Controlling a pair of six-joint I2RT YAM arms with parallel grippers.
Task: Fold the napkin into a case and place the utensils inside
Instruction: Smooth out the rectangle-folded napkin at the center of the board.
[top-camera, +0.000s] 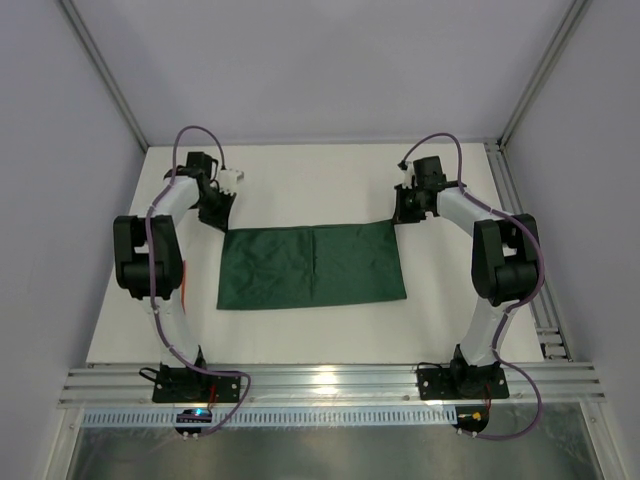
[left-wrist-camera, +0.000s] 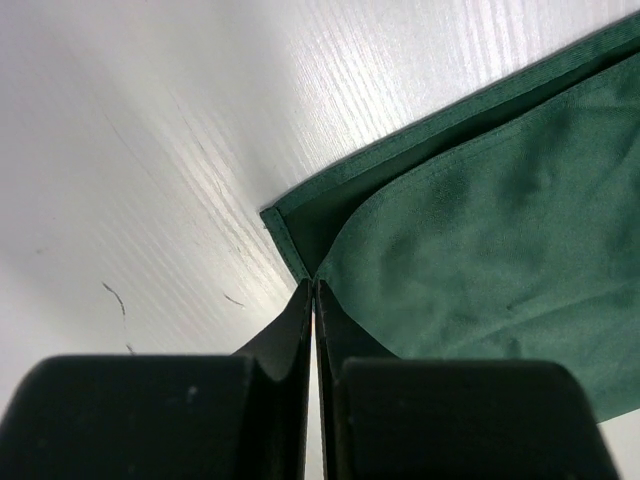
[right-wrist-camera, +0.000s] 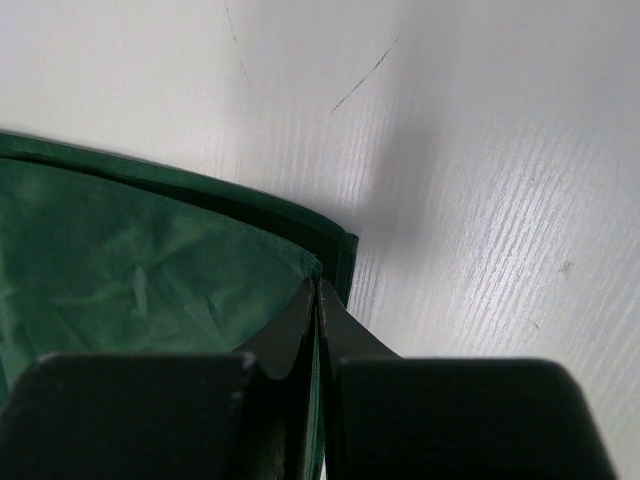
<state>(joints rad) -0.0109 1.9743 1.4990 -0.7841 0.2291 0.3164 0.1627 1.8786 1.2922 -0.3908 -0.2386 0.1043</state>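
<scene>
Right now both are pressed together: my left pincer nips one corner of the upper layer of the napkin, and my right pincer nips the matching corner at the other end. The folded cloth lies flat on the worktop, its long axis running from one pincer to the other and its bulk on the base side of both. Neither arm is nearer, so I judge the next fold needs both, drawn across that axis.
</scene>
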